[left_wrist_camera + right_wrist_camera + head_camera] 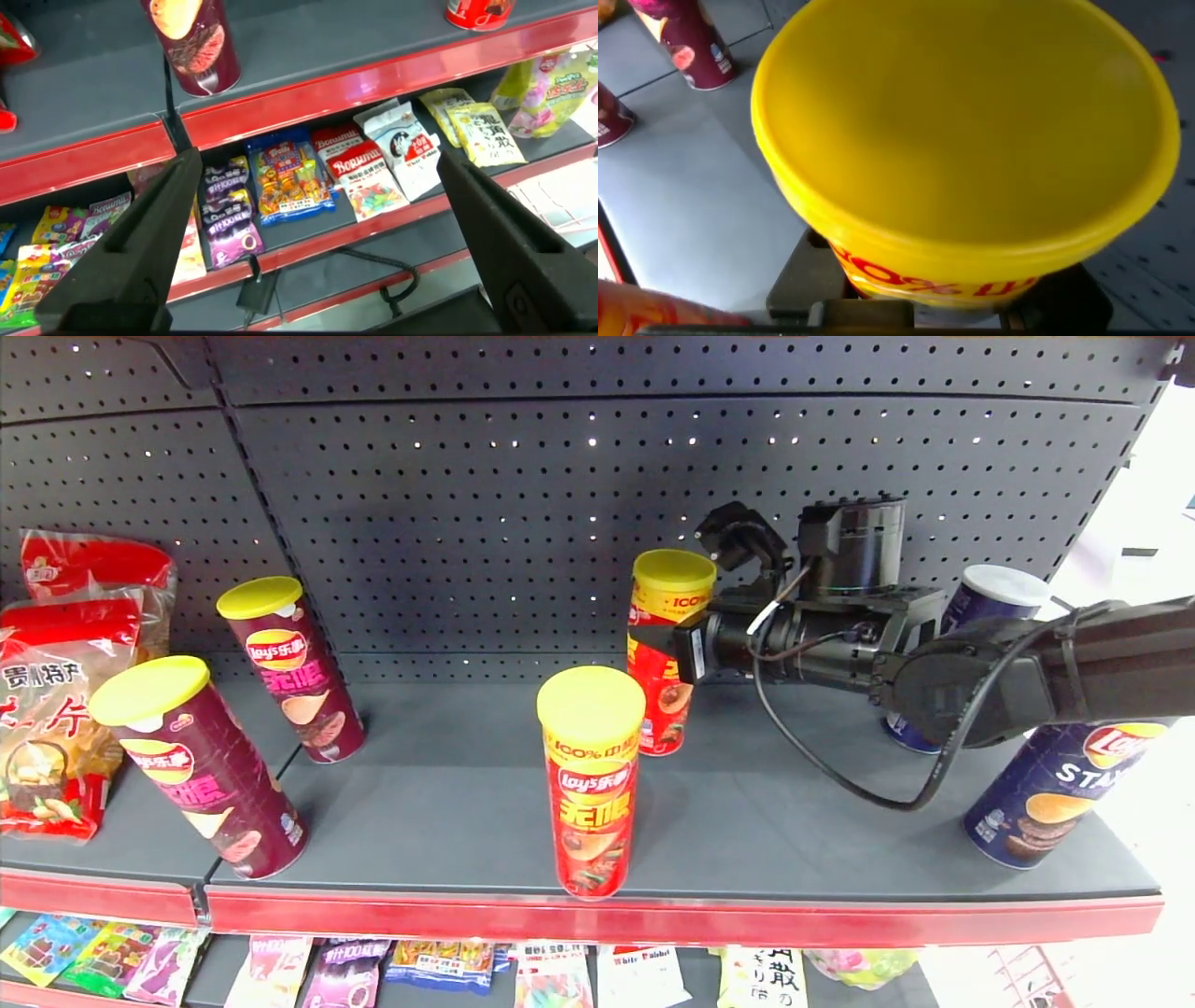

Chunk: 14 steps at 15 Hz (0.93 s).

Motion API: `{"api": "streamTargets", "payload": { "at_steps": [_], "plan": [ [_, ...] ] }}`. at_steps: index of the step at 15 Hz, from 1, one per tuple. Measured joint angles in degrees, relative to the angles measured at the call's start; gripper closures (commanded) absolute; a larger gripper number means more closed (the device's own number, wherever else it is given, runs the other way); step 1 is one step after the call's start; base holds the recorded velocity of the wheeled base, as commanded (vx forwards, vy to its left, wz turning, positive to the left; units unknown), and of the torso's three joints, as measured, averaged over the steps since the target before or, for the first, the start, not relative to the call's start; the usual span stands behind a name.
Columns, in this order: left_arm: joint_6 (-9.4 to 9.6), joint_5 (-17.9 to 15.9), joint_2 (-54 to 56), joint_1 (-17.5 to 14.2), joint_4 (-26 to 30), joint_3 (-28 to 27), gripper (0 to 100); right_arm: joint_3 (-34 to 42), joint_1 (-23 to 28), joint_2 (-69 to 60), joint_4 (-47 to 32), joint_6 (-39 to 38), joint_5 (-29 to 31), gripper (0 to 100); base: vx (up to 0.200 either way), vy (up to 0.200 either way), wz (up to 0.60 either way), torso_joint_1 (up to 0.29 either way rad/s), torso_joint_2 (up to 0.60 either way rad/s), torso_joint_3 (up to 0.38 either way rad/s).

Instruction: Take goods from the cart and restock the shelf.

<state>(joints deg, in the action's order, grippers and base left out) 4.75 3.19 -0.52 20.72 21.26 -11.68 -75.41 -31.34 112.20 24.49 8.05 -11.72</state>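
Jaws of our right gripper (656, 651) hold the rear red can (670, 607) on the shelf (747, 821); our left gripper (318, 159) stands wide.

bare shelf (429, 803) between front maroon can (201, 770) and front red can (591, 784)
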Motion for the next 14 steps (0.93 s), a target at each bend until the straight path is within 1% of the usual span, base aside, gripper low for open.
{"api": "streamTargets", "payload": {
  "at_steps": [7,12,14],
  "plan": [
    [0.00,0.0,0.5,-0.2,0.1,0.0,0,-4.4,-1.9,4.1,0.1,0.0,0.0,100,0.000,0.000,0.00,0.000,0.00,0.000],
    [0.00,-0.1,0.5,-0.3,0.1,0.0,0,-4.9,-1.6,5.2,0.1,0.0,0.1,100,0.000,0.000,0.00,0.000,0.00,0.000],
    [0.00,0.0,0.5,-0.3,0.1,0.0,0,-4.7,-1.8,5.5,0.1,-0.2,1.0,100,0.000,0.000,0.00,0.000,0.00,0.000]
  ]
}}
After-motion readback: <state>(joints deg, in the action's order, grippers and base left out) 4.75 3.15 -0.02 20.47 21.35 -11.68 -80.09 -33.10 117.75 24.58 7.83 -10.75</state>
